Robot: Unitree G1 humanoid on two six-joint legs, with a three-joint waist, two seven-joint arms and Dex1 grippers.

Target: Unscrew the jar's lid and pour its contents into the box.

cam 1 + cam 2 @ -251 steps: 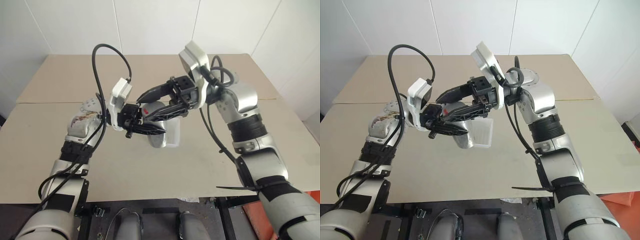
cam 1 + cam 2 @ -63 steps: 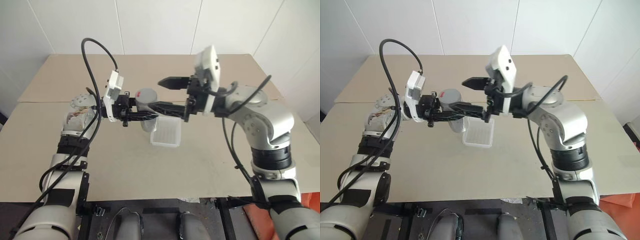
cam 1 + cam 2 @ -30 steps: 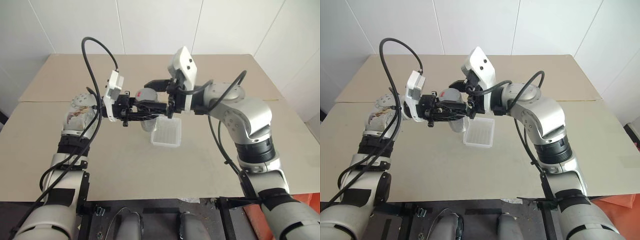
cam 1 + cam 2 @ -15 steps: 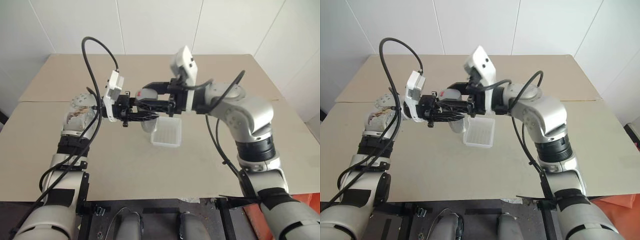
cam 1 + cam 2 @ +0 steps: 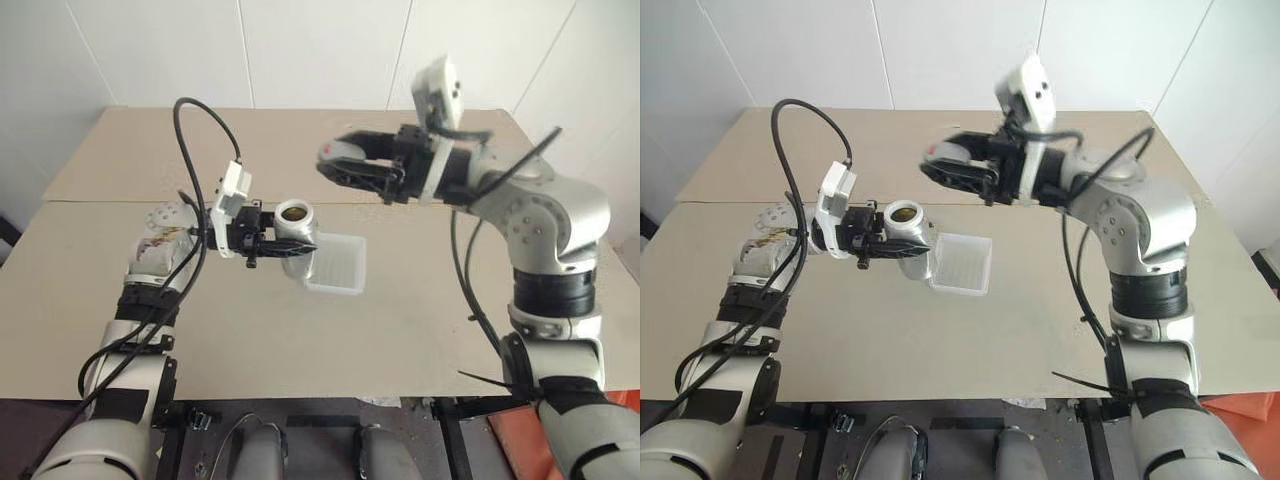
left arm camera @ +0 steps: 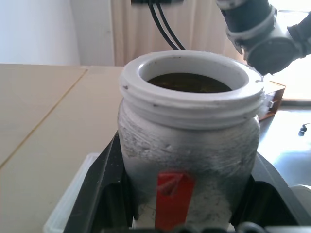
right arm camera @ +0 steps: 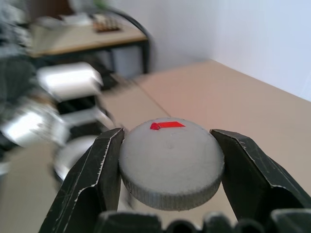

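My left gripper (image 5: 300, 243) is shut on the jar (image 5: 292, 240), a silvery-grey cylinder with a red mark (image 6: 172, 191) and a white threaded rim. It holds the jar roughly upright above the table, just left of the box (image 5: 337, 265). The jar's mouth is uncovered, and brown contents (image 6: 189, 82) show inside. My right gripper (image 5: 335, 165) is shut on the lid (image 7: 170, 162), a round grey cap with a small red mark. It holds the lid in the air, up and to the right of the jar and clear of it. The translucent white box lies flat on the table.
The beige table (image 5: 420, 300) has a seam (image 5: 100, 202) running across it behind the jar. White walls stand behind its far edge. A black cable (image 5: 195, 130) loops up over my left wrist.
My right gripper has pulled away to the right and up with the lid, so the lid is off and the jar's mouth stands uncovered. My left gripper still holds the jar.
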